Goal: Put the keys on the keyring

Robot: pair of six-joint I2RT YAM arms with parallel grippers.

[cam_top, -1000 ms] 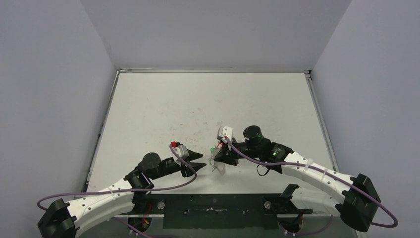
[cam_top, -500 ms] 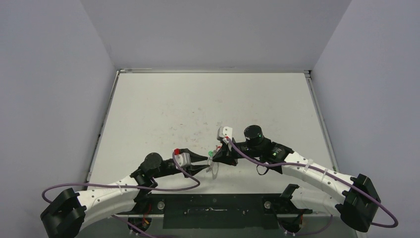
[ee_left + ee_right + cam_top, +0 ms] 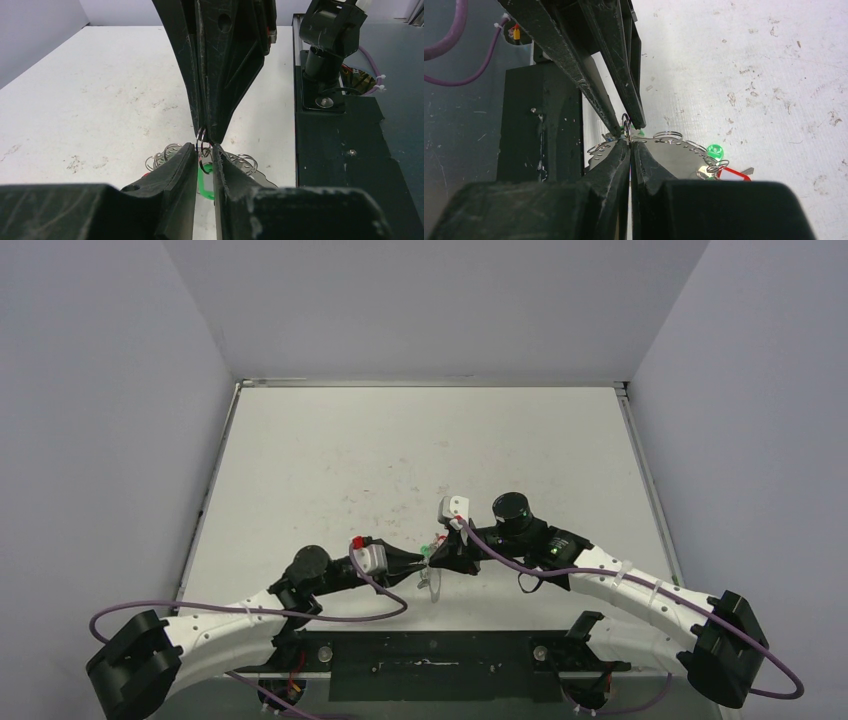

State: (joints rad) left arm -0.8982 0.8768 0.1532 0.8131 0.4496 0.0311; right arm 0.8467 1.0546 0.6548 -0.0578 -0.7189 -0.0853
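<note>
The keyring [image 3: 433, 583], a silver sheet-metal hoop with wire loops on its rim [image 3: 674, 155], sits just below both grippers. My right gripper [image 3: 630, 141] is shut on a small wire loop [image 3: 626, 125]. In the left wrist view its fingertips [image 3: 207, 134] come down from above and pinch that loop [image 3: 201, 145]. My left gripper [image 3: 205, 149] meets it tip to tip, its jaws a narrow gap apart around the loop, a green key tag [image 3: 205, 170] beyond them. A red tag [image 3: 729, 172] and another green one [image 3: 715, 150] lie at the hoop's far rim.
The white table [image 3: 420, 460] is scuffed and walled by grey panels. The black base plate [image 3: 430, 665] with the arm mounts runs along the near edge, close to the grippers. Purple cables [image 3: 300, 612] loop beside both arms.
My left gripper has moved right until it meets the right gripper's tips, and its jaws have narrowed around the loop. The right arm has stayed put.
</note>
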